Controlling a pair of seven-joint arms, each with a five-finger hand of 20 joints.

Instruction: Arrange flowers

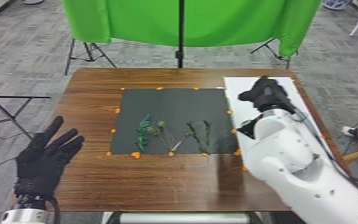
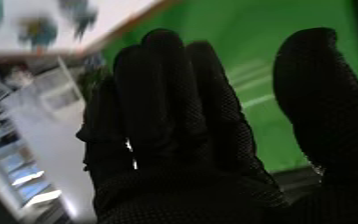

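In the head view, my right hand (image 1: 264, 94) is over the white board on the table's right side; in the right wrist view the same hand (image 2: 180, 120) has its fingers extended and its thumb apart, holding nothing. My left hand (image 1: 44, 162) is open at the table's left edge, away from the flowers. On the dark mat (image 1: 171, 107) lie a leafy green stem (image 1: 143, 132) at the left, thin sprigs (image 1: 163, 134) beside it, and darker stems (image 1: 199, 137) farther right.
The white board (image 1: 242, 87) lies right of the mat, under the right arm. Orange marks surround the mat on the brown table (image 1: 149, 187). A green cloth (image 1: 140, 25) hangs on stands beyond the far edge.
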